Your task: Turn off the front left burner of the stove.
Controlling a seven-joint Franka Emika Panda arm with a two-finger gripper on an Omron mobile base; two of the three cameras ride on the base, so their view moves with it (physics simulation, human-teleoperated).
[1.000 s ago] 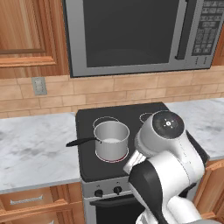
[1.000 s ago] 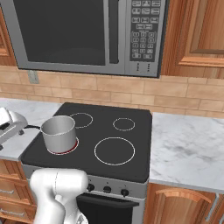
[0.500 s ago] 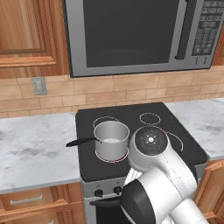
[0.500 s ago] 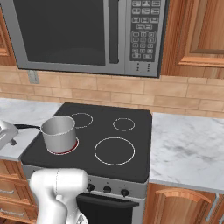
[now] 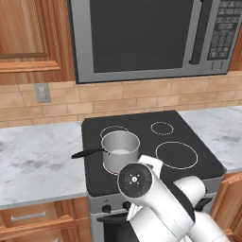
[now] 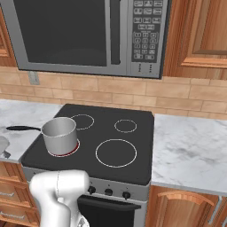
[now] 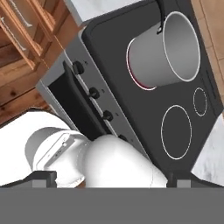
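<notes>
We are only approaching: the front left burner [image 6: 73,151] glows red under the steel pot [image 6: 59,135], we cannot tell the hand's state, and next we must reach its knob [image 7: 78,68].

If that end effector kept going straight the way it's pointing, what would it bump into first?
The end effector would most likely hit the stove's front panel first, around the knob near the middle of the row. Depth is hard to judge.

Glossy black glass stove [image 6: 133,133], brushed steel pot [image 6: 59,135], veined marble counter [image 6: 190,150].
</notes>
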